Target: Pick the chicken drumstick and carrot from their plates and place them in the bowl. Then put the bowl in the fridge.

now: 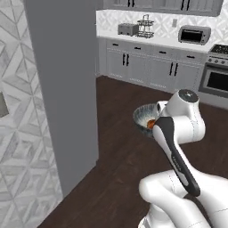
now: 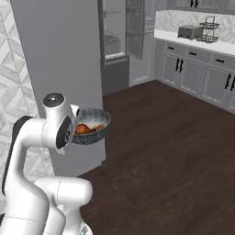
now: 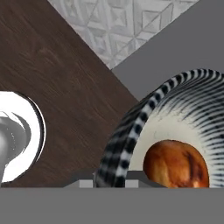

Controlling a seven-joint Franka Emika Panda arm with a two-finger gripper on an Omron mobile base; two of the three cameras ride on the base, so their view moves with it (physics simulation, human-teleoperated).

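The claw (image 3: 111, 177) is clamped tight on the rim of the bowl (image 2: 94, 125), its tips pinching the striped wall at the near edge, and the bowl hangs in the air over the dark wood floor (image 2: 174, 151), just beside the grey side wall of the fridge (image 2: 64, 69). Inside the bowl lie one chicken drumstick (image 3: 176, 164), brown and glossy against the pale inside, and what looks like one carrot (image 2: 97, 127), a thin orange sliver next to the drumstick. So both foods seem loaded, and the step in hand is carrying the bowl to the fridge. The fridge's door (image 2: 134, 25) stands ajar beyond its far corner, with pale shelves showing past it. The next move likely calls for going round that corner to face the opening, keeping the bowl level so nothing rolls out, then setting it on a shelf. Count: one bowl, one drumstick, one carrot, one fridge
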